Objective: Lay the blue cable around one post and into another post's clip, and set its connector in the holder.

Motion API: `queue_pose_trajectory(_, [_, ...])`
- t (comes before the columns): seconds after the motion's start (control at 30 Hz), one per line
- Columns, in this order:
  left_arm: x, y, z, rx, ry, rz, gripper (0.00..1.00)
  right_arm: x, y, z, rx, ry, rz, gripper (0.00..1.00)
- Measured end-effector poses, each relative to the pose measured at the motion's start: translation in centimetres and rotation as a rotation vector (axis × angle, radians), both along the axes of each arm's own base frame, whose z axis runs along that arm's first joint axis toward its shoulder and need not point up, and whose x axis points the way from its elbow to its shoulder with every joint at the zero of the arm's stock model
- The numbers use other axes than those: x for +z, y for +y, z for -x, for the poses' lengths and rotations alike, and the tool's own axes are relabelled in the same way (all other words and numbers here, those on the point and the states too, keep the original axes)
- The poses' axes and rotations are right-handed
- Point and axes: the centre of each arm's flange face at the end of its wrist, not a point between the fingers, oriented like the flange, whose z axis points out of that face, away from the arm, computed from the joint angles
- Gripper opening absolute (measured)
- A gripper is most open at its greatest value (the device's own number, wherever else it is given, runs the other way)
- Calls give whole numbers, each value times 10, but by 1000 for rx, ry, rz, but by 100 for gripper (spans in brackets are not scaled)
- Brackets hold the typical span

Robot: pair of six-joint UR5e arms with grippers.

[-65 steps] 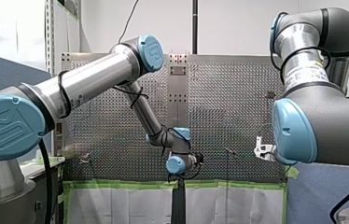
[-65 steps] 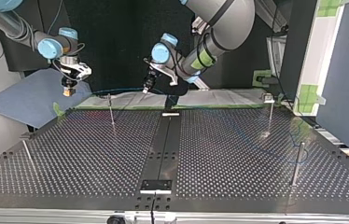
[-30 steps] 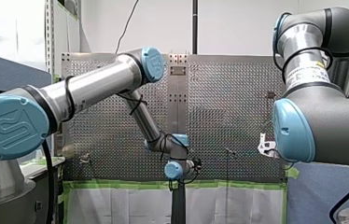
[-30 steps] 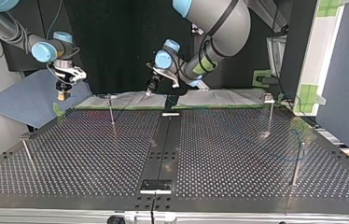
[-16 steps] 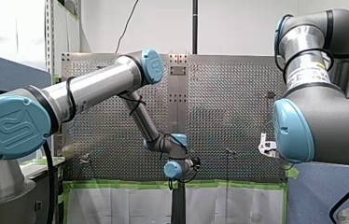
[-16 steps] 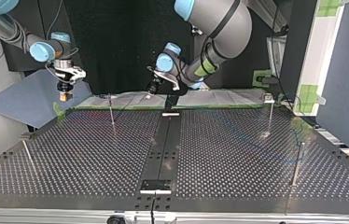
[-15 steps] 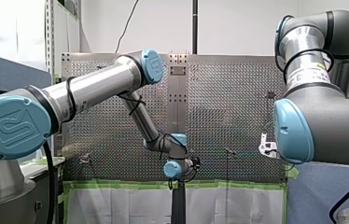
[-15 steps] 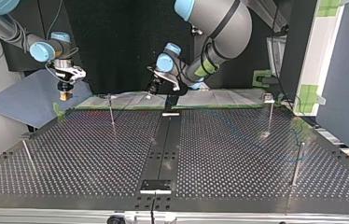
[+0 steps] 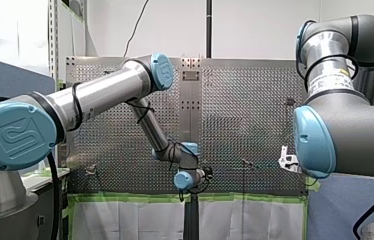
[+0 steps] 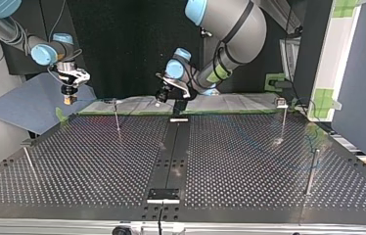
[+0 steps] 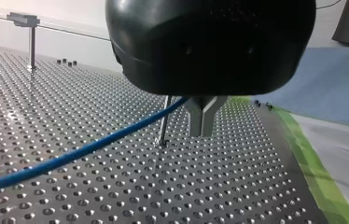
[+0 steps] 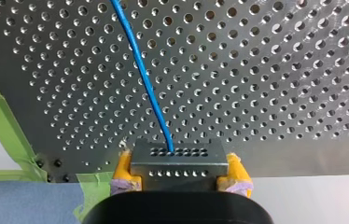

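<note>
1. In the top view, nearest the camera, the perforated table (image 10: 249, 186) carries a near right post (image 10: 310, 171) and a near left post (image 10: 29, 161), each close to a side edge.
2. Farther back stand a clip-topped post (image 10: 283, 120) on the right and a plain post (image 10: 117, 117) left of the centre strip.
3. Over the table's far edge, near the middle, hangs my left gripper (image 10: 160, 98). In its wrist view, my left gripper (image 11: 203, 133) has its metal fingers (image 11: 196, 119) pressed together on the blue cable (image 11: 70, 156), which runs into them near their roots. A slim post (image 11: 163, 123) stands just beside them.
4. Farthest off, past the far left corner above a blue mat (image 10: 29, 103), hangs my right gripper (image 10: 69, 100). In its wrist view, my right gripper (image 12: 180, 173) has its yellow pads (image 12: 125, 170) clamped on both sides of the grey connector (image 12: 177, 161). The blue cable (image 12: 149, 93) leaves the connector and crosses the table. Green tape (image 12: 4, 121) lines the table's edge.
</note>
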Motion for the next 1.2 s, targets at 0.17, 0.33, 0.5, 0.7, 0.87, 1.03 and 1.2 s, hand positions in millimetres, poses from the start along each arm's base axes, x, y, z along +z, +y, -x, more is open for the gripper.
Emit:
queue_pose_trajectory(0.17, [4, 1, -8, -3, -1, 4, 4, 1, -1, -1, 1, 0, 10, 0])
queue_pose_trajectory(0.33, [9, 2, -17, -3, -2, 6, 4, 4, -6, -1, 2, -9, 29, 0])
queue_pose_trajectory(0.5, [13, 2, -24, -3, -3, 8, 4, 6, -9, -1, 2, -13, 37, 0])
queue_pose_trajectory(0.7, [16, 3, -29, -11, -2, 5, 4, 4, -14, 0, -1, -17, 44, 0])
queue_pose_trajectory(0.87, [16, 5, -32, -18, 0, 1, 4, -8, -20, 0, 2, -7, 18, 0])
queue_pose_trajectory(1.03, [17, 8, -37, -15, 5, -13, 1, -11, -25, 1, 4, 6, -7, 0])
queue_pose_trajectory(1.2, [21, 10, -44, -8, 9, -19, 1, -6, -32, 1, 4, 7, -4, 0])
